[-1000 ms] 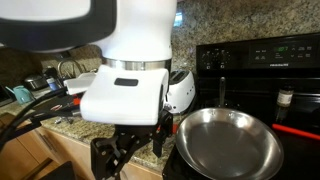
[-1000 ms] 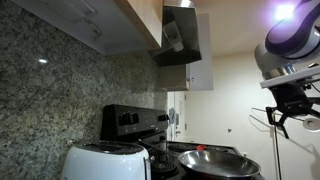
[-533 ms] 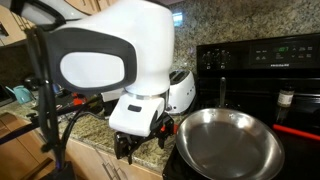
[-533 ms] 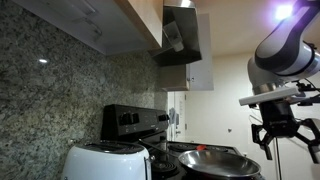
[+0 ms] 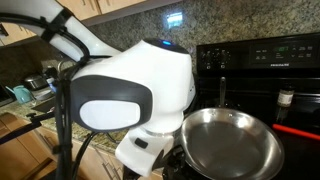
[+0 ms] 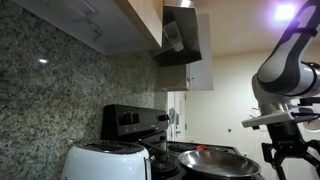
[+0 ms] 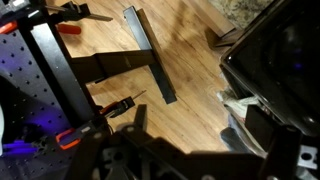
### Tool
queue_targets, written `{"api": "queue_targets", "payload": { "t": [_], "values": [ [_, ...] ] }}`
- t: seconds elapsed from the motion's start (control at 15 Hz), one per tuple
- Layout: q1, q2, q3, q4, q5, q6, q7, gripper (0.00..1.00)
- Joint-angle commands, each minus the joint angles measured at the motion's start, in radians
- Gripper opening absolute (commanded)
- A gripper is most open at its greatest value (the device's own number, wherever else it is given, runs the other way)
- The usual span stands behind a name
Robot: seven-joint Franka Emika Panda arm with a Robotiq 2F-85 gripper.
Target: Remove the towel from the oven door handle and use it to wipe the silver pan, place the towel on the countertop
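Note:
The silver pan (image 5: 230,142) sits on the black stovetop and also shows in an exterior view (image 6: 216,161). My gripper (image 6: 292,158) hangs low in front of the stove, beyond the pan, with its jaws apart and empty. In the wrist view my gripper (image 7: 200,125) looks down at the wooden floor. A piece of the towel (image 7: 236,104), pale at the edge and grey below, hangs against the black oven front (image 7: 285,60), close to my right finger (image 7: 260,122). The arm's white body (image 5: 130,95) hides most of the countertop.
A white toaster (image 6: 104,161) stands beside the stove under the granite backsplash. Black tripod legs (image 7: 150,55) lie on the wooden floor in front of the oven, and red-handled clamps are fixed to the edge of my table. A red-handled item (image 5: 298,130) sits at the stovetop's right.
The arm has swung down and forward, filling the exterior view and hiding the toaster there. The gripper has dropped lower in front of the stove. The pan has not moved.

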Motion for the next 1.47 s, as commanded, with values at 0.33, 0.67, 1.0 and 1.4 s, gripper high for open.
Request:
{"api": "queue_targets", "payload": {
  "t": [0.33, 0.67, 1.0, 1.4],
  "values": [
    [0.006, 0.219, -0.03, 0.074, 0.1, 0.125, 0.006, 1.0],
    [0.013, 0.319, -0.032, 0.144, 0.178, 0.185, 0.043, 1.0],
    [0.006, 0.364, -0.051, 0.187, 0.191, 0.182, 0.087, 1.0],
    [-0.03, 0.254, -0.039, 0.076, 0.16, 0.161, -0.166, 1.0]
  ]
}}
